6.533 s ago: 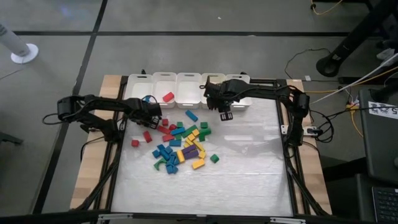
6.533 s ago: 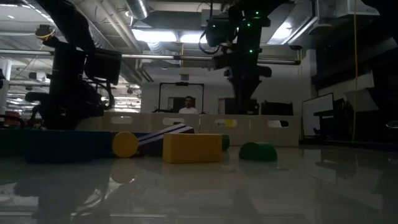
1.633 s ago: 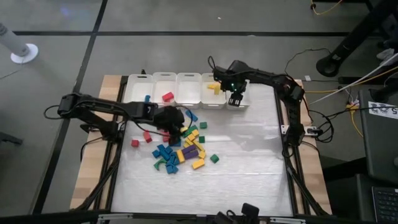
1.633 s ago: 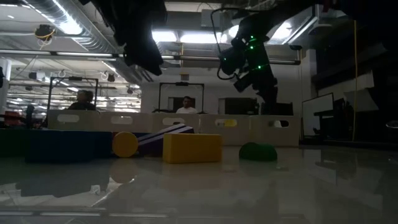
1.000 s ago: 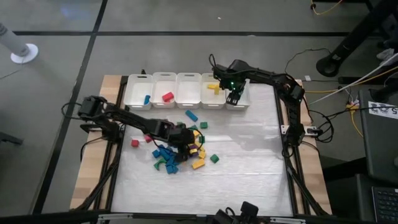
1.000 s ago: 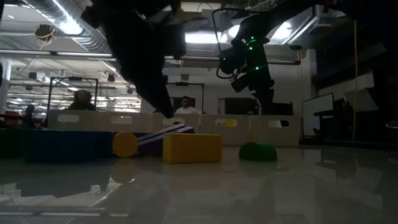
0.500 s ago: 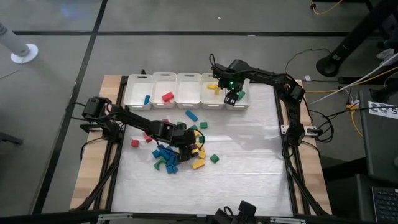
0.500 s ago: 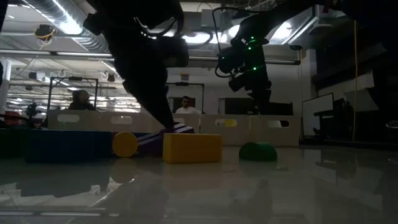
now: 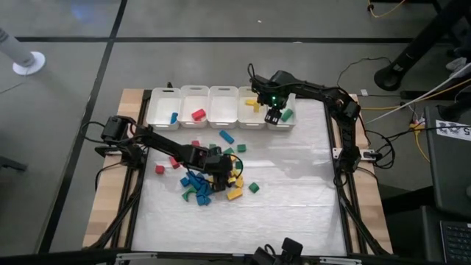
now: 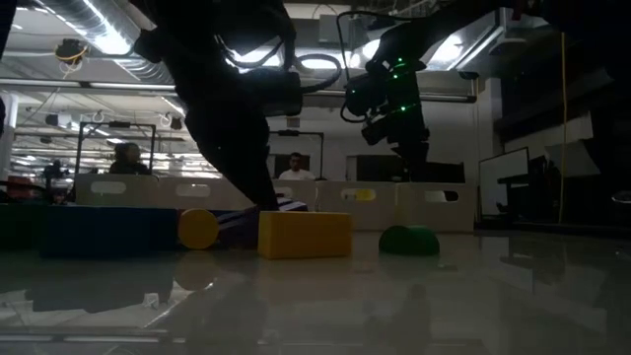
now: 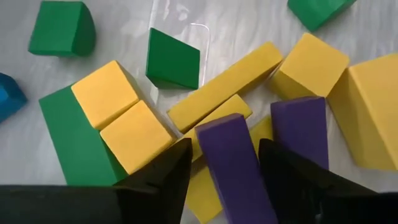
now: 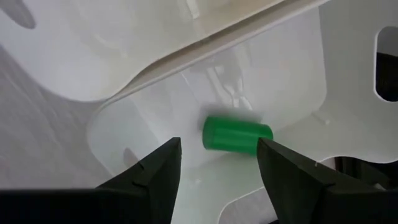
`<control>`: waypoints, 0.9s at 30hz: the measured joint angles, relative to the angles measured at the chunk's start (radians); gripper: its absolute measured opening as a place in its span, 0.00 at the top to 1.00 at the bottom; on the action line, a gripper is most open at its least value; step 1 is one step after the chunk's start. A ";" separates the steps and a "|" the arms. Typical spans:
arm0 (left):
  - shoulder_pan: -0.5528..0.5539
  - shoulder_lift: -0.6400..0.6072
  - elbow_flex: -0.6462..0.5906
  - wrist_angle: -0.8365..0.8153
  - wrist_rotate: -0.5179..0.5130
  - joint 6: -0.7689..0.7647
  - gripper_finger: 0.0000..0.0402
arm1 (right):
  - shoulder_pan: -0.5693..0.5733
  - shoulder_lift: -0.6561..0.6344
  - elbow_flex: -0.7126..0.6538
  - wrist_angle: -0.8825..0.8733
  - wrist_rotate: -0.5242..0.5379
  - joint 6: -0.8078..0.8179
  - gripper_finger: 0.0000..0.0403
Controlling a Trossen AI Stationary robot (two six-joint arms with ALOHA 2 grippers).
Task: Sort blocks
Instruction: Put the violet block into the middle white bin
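My left pincer (image 11: 221,163) straddles a purple block (image 11: 231,163) in the pile mid-counter, grip uncertain; my right pincer (image 12: 217,158), released, hovers over a green block (image 12: 237,135) in the end bin (image 9: 288,124)

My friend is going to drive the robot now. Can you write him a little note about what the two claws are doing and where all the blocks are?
Left gripper: down in the pile, jaws open around a purple block, not yet clamped.
Right gripper: open above the rightmost bin; a green block lies in that bin below it.
Done: a blue block in the first bin, a red block in the second, two yellow blocks in the fourth. The middle bin looks empty.
Left: most of the blocks, still in the pile on the table, with a few red ones scattered beside it.
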 joint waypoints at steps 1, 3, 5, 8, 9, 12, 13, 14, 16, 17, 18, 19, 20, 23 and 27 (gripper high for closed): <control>0.000 0.000 0.000 -0.001 -0.001 0.000 0.59 | 0.000 0.000 0.000 0.003 -0.001 0.000 0.48; 0.001 0.000 0.000 -0.002 -0.002 0.000 0.64 | 0.000 0.000 0.000 0.011 -0.002 0.000 0.48; 0.001 0.000 0.000 0.000 -0.002 0.000 0.70 | 0.000 0.000 0.000 0.012 -0.008 0.000 0.48; 0.001 -0.007 0.000 -0.004 -0.001 0.000 0.78 | 0.001 0.000 0.000 0.017 -0.041 -0.007 0.48; 0.001 -0.015 -0.001 -0.012 0.002 0.000 0.79 | 0.007 0.000 0.000 0.019 -0.054 -0.009 0.48; 0.001 -0.042 -0.002 -0.025 0.004 0.010 0.80 | 0.027 0.000 0.000 0.036 -0.072 -0.038 0.48; 0.002 -0.055 -0.002 -0.024 0.004 0.017 0.80 | 0.039 0.000 0.000 0.041 -0.081 -0.053 0.48; 0.004 -0.072 -0.002 -0.029 0.004 0.030 0.80 | 0.054 -0.001 0.000 0.050 -0.083 -0.061 0.48; 0.010 -0.107 -0.002 -0.047 -0.001 0.044 0.80 | 0.088 -0.001 0.000 0.061 -0.082 -0.065 0.48; 0.013 -0.124 -0.002 -0.061 -0.010 0.052 0.80 | 0.103 -0.001 0.000 0.058 -0.082 -0.065 0.48; 0.018 -0.143 -0.002 -0.072 -0.026 0.054 0.79 | 0.121 -0.002 0.000 0.054 -0.082 -0.064 0.48; 0.022 -0.166 -0.002 -0.088 -0.047 0.057 0.79 | 0.140 -0.002 0.000 0.053 -0.082 -0.064 0.48; 0.028 -0.188 -0.002 -0.108 -0.071 0.061 0.79 | 0.161 -0.002 0.000 0.054 -0.083 -0.064 0.48; 0.051 -0.261 -0.002 -0.170 -0.158 0.086 0.79 | 0.228 -0.002 0.000 0.052 -0.084 -0.064 0.48; 0.098 -0.356 -0.002 -0.231 -0.273 0.128 0.79 | 0.308 -0.002 0.000 0.051 -0.084 -0.063 0.48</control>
